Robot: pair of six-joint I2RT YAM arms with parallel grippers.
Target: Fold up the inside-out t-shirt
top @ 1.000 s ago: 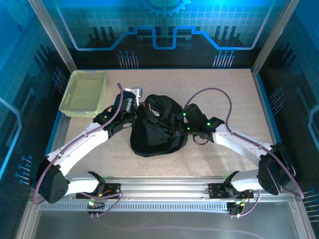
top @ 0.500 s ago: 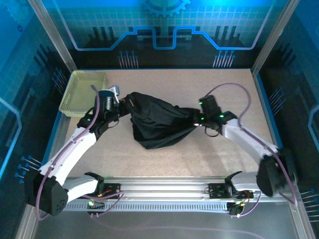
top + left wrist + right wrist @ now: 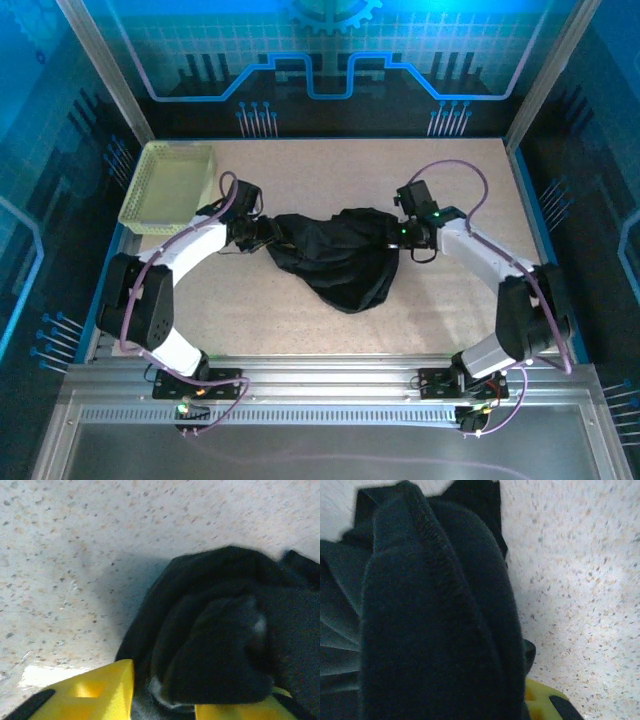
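So the inside-out t-shirt (image 3: 345, 255) is being strung out across the middle of the table (image 3: 330, 170) between the two grippers, with its bulk being left to sag toward the near side, well apart from the mesh basket (image 3: 170, 185) in the far left corner. Its right end is being pinched by the right gripper (image 3: 393, 232), fingers pressed together on the cloth. Over at the left gripper (image 3: 268, 232), a wad of black fabric is being framed by the yellow fingers (image 3: 102, 687), which are being kept apart, and whether it's actually being squeezed can't be told.
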